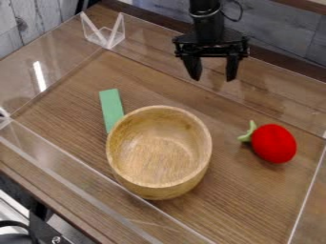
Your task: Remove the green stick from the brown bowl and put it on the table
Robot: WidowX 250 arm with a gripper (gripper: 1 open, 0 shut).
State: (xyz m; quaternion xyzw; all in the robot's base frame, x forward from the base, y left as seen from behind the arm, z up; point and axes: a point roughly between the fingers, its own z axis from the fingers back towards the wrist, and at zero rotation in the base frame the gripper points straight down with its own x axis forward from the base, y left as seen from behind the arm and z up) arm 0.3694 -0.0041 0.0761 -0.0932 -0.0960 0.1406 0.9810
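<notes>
The green stick (111, 107) is a flat light-green strip lying on the table (76, 91), just left of the brown bowl (159, 151) with its lower end at the bowl's rim. The bowl is round, light wood, and its inside looks empty. My gripper (212, 74) hangs open and empty above the back of the table, well behind the bowl, its two dark fingers pointing down and apart.
A red strawberry (272, 143) with a green leaf lies on the table right of the bowl. Clear acrylic walls (57, 55) ring the tabletop. A clear bracket (103, 30) stands at the back left.
</notes>
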